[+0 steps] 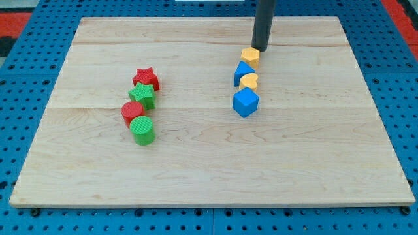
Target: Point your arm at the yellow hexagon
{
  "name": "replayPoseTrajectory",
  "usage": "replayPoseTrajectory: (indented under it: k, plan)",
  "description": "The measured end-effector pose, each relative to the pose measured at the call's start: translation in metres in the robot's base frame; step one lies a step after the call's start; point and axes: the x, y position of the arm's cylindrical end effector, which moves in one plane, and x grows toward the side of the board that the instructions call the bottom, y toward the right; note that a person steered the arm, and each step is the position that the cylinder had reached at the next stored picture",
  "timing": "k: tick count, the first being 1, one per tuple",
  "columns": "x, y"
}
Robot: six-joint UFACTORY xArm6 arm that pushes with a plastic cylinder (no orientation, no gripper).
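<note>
The yellow hexagon (pixel 249 57) sits on the wooden board (pixel 209 150) in the upper right part of the view. My tip (pixel 260 49) is just above and to the right of it, touching or almost touching its top right edge. Below the hexagon run a blue block (pixel 243 72), a yellow heart-shaped block (pixel 249 82) and a blue cube (pixel 245 102) in a close column.
At the view's left centre stand a red star (pixel 146 79), a green star (pixel 142 96), a red cylinder (pixel 132 113) and a green cylinder (pixel 142 130), packed in a column. A blue perforated table surrounds the board.
</note>
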Motion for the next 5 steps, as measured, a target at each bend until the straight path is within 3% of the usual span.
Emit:
replayPoseTrajectory:
  k: [2, 5]
  plan:
    - [-0.024, -0.028]
    - [-0.005, -0.056]
